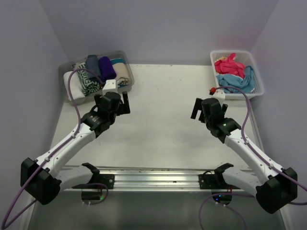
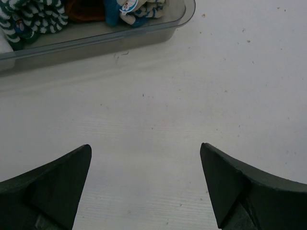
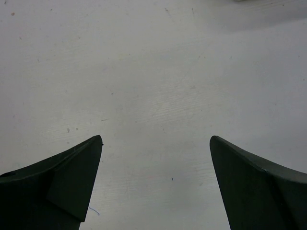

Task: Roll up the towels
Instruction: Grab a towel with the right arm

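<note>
Holding towels: tray far-left, basket far-right

The white table is flecked with small dark specks. A clear tray sits at its far left corner, a white basket at its far right.

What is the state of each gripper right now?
The left gripper is open and holds nothing.
The right gripper is open and holds nothing.
</note>
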Controlling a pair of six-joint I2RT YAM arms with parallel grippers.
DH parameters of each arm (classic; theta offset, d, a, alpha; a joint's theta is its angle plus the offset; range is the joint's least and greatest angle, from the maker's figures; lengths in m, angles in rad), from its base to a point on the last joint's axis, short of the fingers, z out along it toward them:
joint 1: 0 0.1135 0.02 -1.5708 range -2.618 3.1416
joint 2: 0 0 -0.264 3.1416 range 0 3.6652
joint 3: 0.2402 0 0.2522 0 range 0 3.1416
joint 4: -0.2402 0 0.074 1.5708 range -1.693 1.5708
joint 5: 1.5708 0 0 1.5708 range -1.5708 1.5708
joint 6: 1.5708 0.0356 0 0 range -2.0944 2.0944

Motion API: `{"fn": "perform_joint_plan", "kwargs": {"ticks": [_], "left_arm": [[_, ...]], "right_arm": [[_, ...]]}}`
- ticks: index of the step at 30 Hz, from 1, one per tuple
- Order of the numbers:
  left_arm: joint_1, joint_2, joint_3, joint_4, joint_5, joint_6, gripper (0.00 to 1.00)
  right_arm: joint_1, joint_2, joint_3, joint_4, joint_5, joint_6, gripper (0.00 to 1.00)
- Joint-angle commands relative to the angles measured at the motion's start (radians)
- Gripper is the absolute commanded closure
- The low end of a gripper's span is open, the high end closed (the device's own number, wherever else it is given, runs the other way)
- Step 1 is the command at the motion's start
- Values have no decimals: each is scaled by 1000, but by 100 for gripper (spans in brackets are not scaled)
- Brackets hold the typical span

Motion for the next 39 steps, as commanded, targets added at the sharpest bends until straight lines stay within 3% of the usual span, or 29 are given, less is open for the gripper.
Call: {"fn": "perform_joint_plan", "kwargs": {"ticks": [1, 11, 14, 15, 20, 26, 33, 39], "left_arm": [[2, -34, 27, 17, -34, -13, 0], [2, -13, 46, 31, -2, 1, 0], [2, 13, 79, 6, 33, -10, 0], [2, 16, 85, 3, 41, -8, 0], [2, 12, 93, 6, 44, -1, 0], [2, -13, 94, -11, 71, 18, 0], [2, -59, 65, -19, 64, 12, 0], [2, -53, 47, -8, 93, -2, 0]], "right_arm": [[-2, -17, -9, 25, 18, 14, 1], [-5, 124, 140, -38, -41, -21, 2], [-135, 199, 238, -34, -186, -49, 4], [-206, 222, 292, -32, -215, -54, 4], [-312, 408, 548, -80, -217, -72, 2], [-499, 642, 811, -89, -240, -12, 11], [-565, 958, 1181, -204, -220, 9, 2], [-587, 1124, 1335, -202, -205, 37, 7]]}}
